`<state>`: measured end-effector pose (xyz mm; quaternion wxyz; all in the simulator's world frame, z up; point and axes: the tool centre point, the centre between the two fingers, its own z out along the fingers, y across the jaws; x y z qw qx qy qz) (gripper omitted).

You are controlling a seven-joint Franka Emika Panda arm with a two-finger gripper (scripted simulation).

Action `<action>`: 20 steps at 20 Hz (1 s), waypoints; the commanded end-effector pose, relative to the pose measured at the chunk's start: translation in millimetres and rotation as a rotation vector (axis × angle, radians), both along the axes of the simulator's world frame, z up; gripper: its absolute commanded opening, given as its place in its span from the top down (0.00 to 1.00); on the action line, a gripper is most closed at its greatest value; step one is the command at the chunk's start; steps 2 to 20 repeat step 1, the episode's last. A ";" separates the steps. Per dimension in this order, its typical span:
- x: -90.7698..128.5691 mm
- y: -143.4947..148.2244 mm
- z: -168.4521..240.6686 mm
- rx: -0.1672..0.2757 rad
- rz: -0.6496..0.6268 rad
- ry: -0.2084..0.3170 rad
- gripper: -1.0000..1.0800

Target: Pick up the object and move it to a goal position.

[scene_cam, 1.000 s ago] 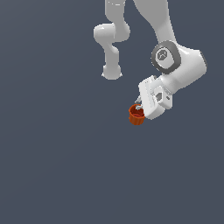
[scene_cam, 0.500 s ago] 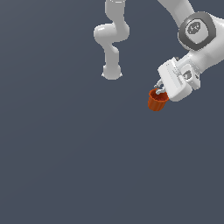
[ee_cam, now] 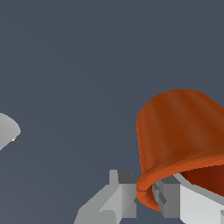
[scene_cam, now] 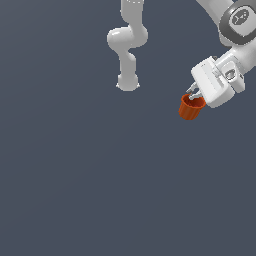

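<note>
While the cup (scene_cam: 190,108) hangs from the fingers (scene_cam: 193,95) at the exterior view's right, it sits higher and further right in that view than it did a second ago, when it was nearer the middle of the picture. Half a second ago it was already partway along that path, so the arm (scene_cam: 235,30) has been carrying it steadily up and to the right rather than pausing.

The fingers pinch the cup by its rim. In the wrist view one finger (ee_cam: 118,194) presses the outside of the orange wall (ee_cam: 175,131) and the other (ee_cam: 192,201) reaches into the darker red inside, so the rim is caught between them. The cup tilts a little in that grip, mouth towards the hand, ribbed base pointing away.

No goal marker shows in either view, so how much travel is left cannot be judged. The background is plain grey throughout, and whether the cup is well clear of the desk (scene_cam: 75,190) or just above it is hard to say from these renders; it probably hangs free, since nothing touches its base.

For the task, the pick looks done and the move is under way. A rim pinch on a small tapered cup is a thin hold, so a quick swing could let it pivot or slip.
</note>
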<state>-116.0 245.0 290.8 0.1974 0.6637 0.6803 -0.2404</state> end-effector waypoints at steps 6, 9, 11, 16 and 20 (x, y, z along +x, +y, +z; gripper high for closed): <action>-0.2 1.8 2.4 0.000 -0.002 -0.002 1.00; -0.2 1.8 2.4 0.000 -0.002 -0.002 1.00; -0.2 1.8 2.4 0.000 -0.002 -0.002 1.00; -0.2 1.8 2.4 0.000 -0.002 -0.002 1.00; -0.2 1.8 2.4 0.000 -0.002 -0.002 1.00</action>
